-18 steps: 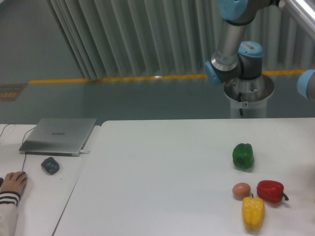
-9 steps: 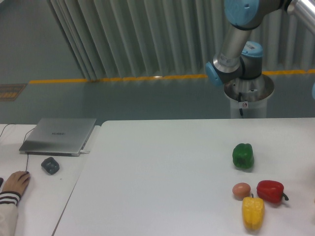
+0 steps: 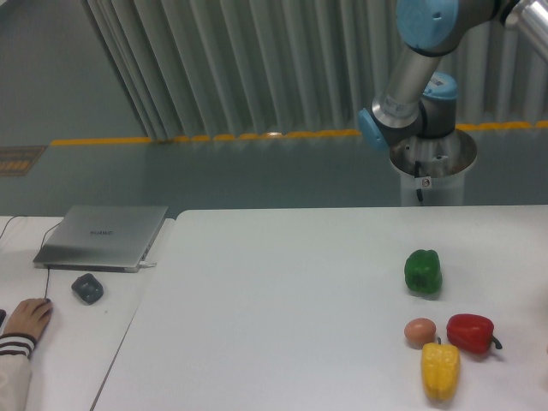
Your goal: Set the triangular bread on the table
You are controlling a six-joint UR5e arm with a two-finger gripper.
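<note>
The arm (image 3: 411, 77) is rising out of the top right of the view, only its grey links and blue joints showing above the pedestal; the claw is lying outside the picture, so whether it is open, closed or carrying anything cannot be told. The triangular bread is not showing anywhere either, neither on the white counter (image 3: 282, 300) nor beside the green pepper (image 3: 423, 271), red pepper (image 3: 470, 332), yellow pepper (image 3: 440, 370) and egg (image 3: 419, 331) clustered at the right. My reading is that the arm is fetching the bread off-frame, and the next move is calling for a descent to grasp it there. Compared with a second ago, the upper link is leaning further right and the blue joint at the right edge is gone; the hand (image 3: 26, 318) by the mouse (image 3: 87, 287) has shifted slightly.
</note>
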